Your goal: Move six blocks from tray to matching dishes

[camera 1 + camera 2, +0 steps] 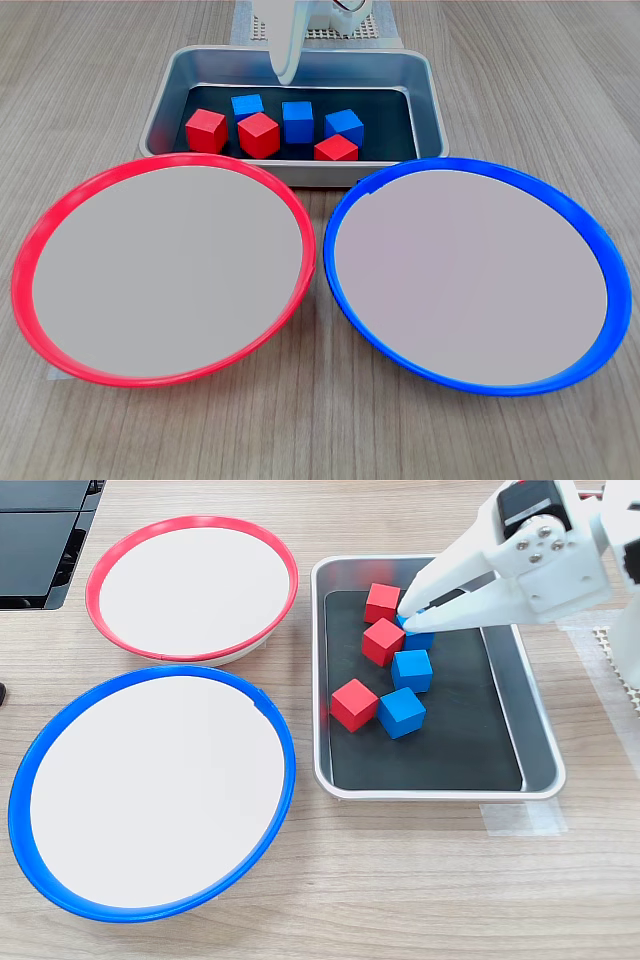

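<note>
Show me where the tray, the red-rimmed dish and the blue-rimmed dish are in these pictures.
tray [540,720]: second exterior view, on its right-hand metal wall.
red-rimmed dish [40,230]: first exterior view, on the left part of its rim.
blue-rimmed dish [600,240]: first exterior view, on the right part of its rim.

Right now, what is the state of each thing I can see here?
Tray: holds all six blocks.
Red blocks: three, in the tray.
Blue blocks: three, in the tray.
Red-rimmed dish: empty.
Blue-rimmed dish: empty.
Gripper: over the tray, fingertips at a blue block; grip unclear.
</note>
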